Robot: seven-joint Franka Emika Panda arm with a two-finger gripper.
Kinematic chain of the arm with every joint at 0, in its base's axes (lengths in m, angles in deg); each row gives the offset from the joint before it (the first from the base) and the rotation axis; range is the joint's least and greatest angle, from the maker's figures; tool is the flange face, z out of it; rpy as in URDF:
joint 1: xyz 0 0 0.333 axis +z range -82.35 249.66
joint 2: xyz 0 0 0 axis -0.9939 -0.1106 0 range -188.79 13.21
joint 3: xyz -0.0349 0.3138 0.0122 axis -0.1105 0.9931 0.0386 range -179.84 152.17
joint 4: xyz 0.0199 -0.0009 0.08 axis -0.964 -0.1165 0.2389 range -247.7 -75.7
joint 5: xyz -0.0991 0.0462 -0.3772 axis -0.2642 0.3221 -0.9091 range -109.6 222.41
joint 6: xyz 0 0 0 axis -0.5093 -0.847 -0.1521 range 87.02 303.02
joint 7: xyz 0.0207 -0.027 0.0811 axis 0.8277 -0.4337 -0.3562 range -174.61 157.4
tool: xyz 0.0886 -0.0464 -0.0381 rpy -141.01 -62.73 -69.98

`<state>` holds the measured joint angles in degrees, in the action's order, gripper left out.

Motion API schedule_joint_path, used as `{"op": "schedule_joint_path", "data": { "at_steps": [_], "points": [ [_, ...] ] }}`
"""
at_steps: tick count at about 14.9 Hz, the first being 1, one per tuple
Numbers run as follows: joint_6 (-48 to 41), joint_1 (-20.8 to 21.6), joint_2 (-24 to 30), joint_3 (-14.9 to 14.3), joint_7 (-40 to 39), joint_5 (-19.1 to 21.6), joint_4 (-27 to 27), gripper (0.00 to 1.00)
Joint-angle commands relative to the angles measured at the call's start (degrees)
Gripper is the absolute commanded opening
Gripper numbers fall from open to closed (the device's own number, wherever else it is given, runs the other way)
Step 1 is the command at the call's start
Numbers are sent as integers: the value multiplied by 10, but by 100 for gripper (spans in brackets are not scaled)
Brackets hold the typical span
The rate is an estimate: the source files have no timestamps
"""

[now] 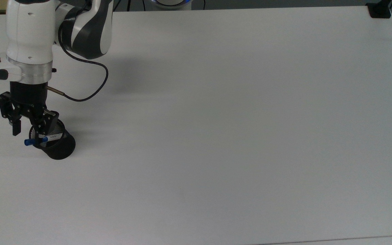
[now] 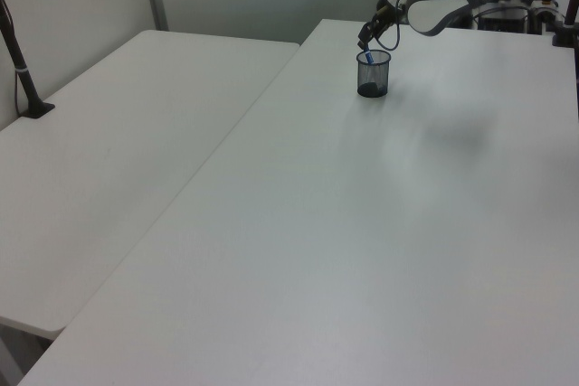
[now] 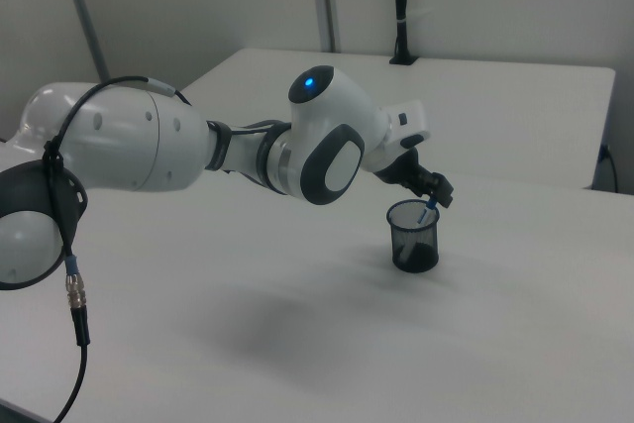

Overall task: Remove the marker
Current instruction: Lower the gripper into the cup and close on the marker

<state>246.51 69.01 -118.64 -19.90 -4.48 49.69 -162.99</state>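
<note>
Partly cup-hidden marker (image 1: 43, 139).

Black mesh cup (image 1: 58, 146) upright on white table (image 1: 237, 129).

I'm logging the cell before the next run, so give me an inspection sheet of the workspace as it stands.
Surface: white table, bare apart from the cup.
Job's things: marker leans in the black mesh cup, blue cap poking over the rim.
Clutter: nothing seen.
Grippers: gripper at the marker's upper end, jaws open, one on each side of it.
Cables: black cable loops from the wrist over the table.
Surroundings: second white table alongside; black clamp at the top view's far right corner; black post on the second table.
</note>
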Motion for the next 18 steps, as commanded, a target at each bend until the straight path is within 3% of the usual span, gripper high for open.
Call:
{"op": "schedule_joint_path", "data": {
  "at_steps": [1, 5, 7, 12, 18],
  "points": [
    [11, 10, -4, -4, 12, -6, -1, 61],
    [12, 8, -14, -4, 12, -9, 0, 56],
    [12, 8, -14, -4, 12, -10, 0, 45],
    [12, 7, -13, -4, 11, -10, 1, 31],
    [12, 6, -8, -4, 11, -6, 1, 24]
  ]
}}
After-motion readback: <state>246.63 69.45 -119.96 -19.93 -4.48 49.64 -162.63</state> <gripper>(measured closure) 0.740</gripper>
